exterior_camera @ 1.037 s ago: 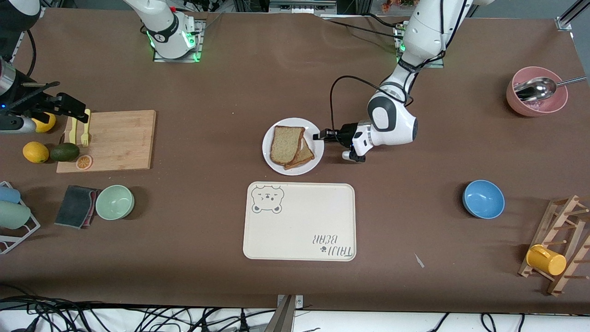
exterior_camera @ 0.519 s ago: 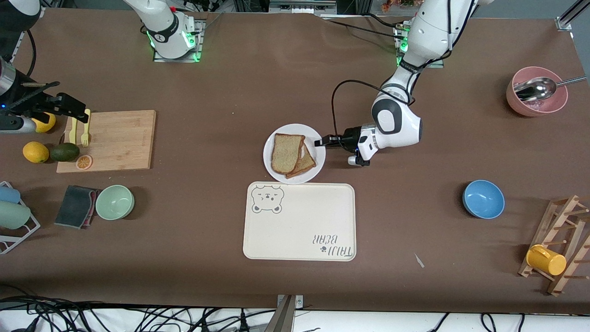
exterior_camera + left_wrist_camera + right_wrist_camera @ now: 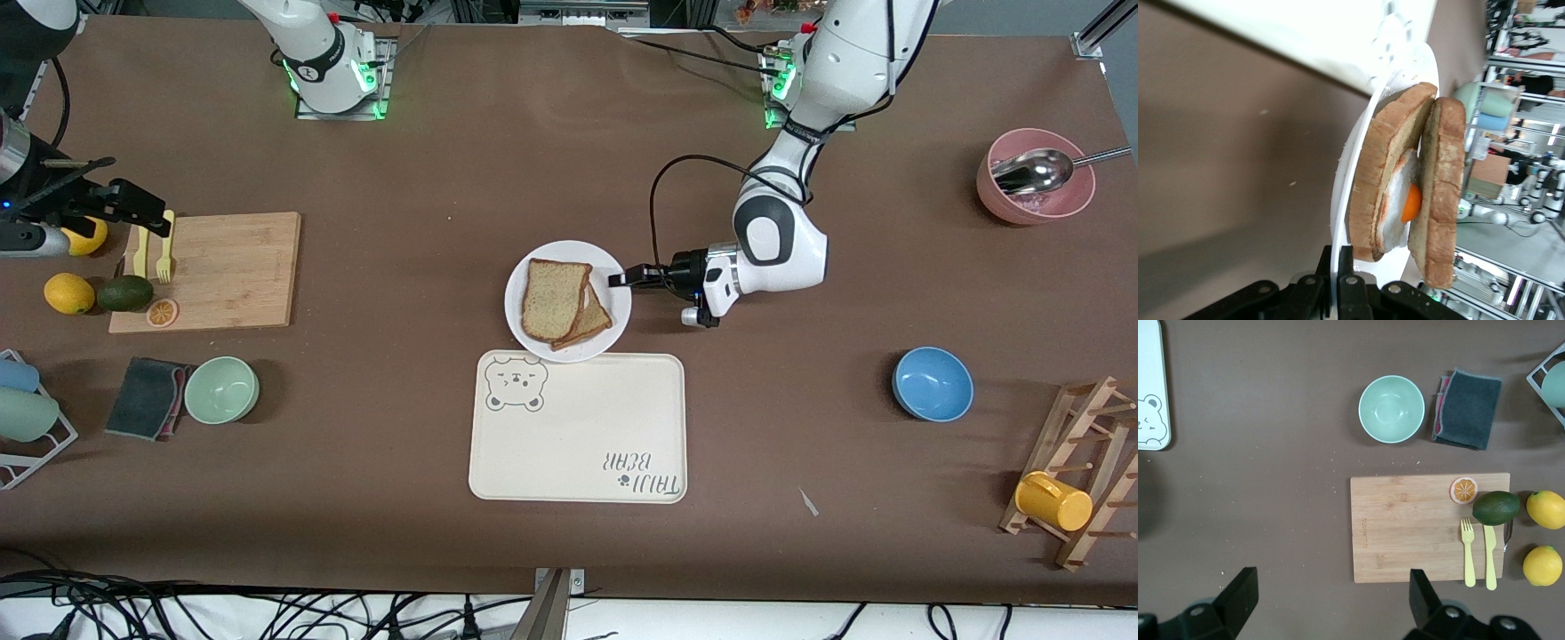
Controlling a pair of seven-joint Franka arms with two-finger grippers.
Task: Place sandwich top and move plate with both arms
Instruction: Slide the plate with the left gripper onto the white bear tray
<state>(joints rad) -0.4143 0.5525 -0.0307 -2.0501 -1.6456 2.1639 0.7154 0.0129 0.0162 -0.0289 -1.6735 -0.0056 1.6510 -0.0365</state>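
One plate: two bread slices, sandwich top uppermost, fried egg between.
Left gripper: clamped on plate rim.
Right gripper: spread wide, waiting above cutting board.
Three bowls: pink bowl holds one ladle.

The cream tray is showing the only readable lettering: two short lines with a small paw mark, printed upside down as the front camera sees it, in the corner nearest that camera toward the left arm's end of the surface.
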